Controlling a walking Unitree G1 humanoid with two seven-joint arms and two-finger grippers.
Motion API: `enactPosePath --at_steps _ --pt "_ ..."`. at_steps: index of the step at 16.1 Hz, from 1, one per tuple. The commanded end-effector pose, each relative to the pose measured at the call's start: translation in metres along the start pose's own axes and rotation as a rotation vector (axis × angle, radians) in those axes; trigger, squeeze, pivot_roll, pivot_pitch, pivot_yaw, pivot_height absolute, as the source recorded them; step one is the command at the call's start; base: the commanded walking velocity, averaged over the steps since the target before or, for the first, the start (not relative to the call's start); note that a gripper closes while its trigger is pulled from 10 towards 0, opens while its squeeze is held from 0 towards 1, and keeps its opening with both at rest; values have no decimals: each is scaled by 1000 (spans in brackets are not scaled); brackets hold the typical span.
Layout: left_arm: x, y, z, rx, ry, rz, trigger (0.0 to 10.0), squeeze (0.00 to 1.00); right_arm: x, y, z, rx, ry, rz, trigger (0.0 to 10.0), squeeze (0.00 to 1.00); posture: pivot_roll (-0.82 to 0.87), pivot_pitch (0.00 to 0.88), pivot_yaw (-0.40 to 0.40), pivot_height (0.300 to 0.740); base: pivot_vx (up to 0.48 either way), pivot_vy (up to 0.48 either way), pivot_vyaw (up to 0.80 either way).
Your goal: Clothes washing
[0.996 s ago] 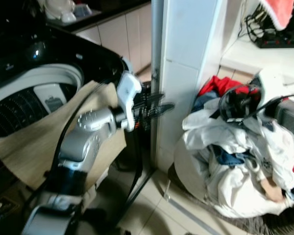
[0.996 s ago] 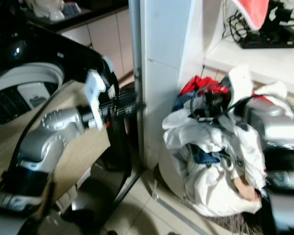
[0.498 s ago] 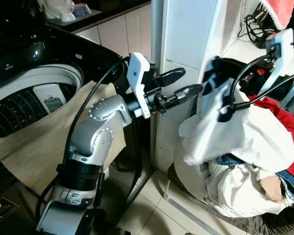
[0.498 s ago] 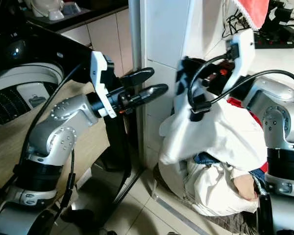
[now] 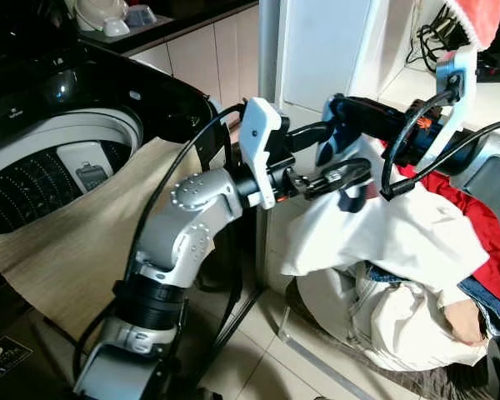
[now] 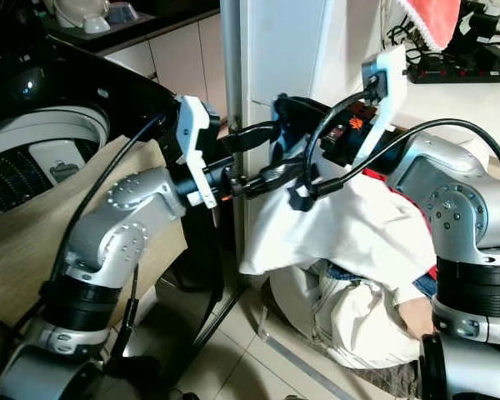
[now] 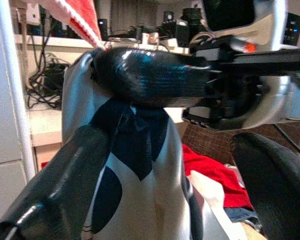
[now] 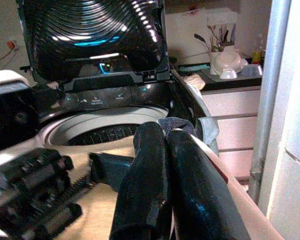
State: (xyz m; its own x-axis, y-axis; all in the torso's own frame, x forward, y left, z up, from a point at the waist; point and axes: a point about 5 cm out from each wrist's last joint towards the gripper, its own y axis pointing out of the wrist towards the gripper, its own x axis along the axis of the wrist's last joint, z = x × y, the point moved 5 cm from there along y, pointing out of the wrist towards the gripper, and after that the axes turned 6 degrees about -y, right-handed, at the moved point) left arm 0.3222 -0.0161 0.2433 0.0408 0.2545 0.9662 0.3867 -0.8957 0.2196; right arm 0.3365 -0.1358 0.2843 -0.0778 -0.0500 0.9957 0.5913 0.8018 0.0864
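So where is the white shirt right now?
The white shirt hangs in mid-air right of centre, pinched by the right tool, just above the laundry pile, with the open left tool at its edge.

I see my right tool [image 5: 343, 112] pinching a white garment [image 5: 383, 229] with dark patches, holding it up above the laundry pile [image 5: 400, 321] on the floor. My left tool [image 5: 337, 154], fingers spread, reaches to the cloth's hanging edge. At far left stands the open washing machine [image 5: 58, 158], a beige cloth [image 5: 75, 242] draped over its rim.
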Motion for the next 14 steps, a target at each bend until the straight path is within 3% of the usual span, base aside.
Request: enactPosePath --at_steps 1,4,5,6,9,14 --pt "-8 2 2 34 6 19 10000 0 11 1 6 18 -16 -32 0 0 -137 0 65 740 0 0 0" --pt "-14 8 -2 40 -54 10 10000 0 10 6 12 26 -16 -27 0 0 -139 0 67 740 0 0 0" --pt "-15 8 -6 20 -77 7 8824 0 10 7 12 21 -15 -27 0 0 -139 0 67 740 0 0 0" --pt "-17 7 -4 37 -89 13 0 0 11 7 11 18 -15 -28 0 0 -138 0 67 740 0 0 0" --pt "-22 5 6 89 -114 46 0 0 12 7 9 2 -18 -27 0 0 -137 0 65 740 0 0 0" --pt "-24 0 13 130 -49 70 0 0 11 8 8 -4 -13 -28 0 0 -132 0 62 740 0 0 0"
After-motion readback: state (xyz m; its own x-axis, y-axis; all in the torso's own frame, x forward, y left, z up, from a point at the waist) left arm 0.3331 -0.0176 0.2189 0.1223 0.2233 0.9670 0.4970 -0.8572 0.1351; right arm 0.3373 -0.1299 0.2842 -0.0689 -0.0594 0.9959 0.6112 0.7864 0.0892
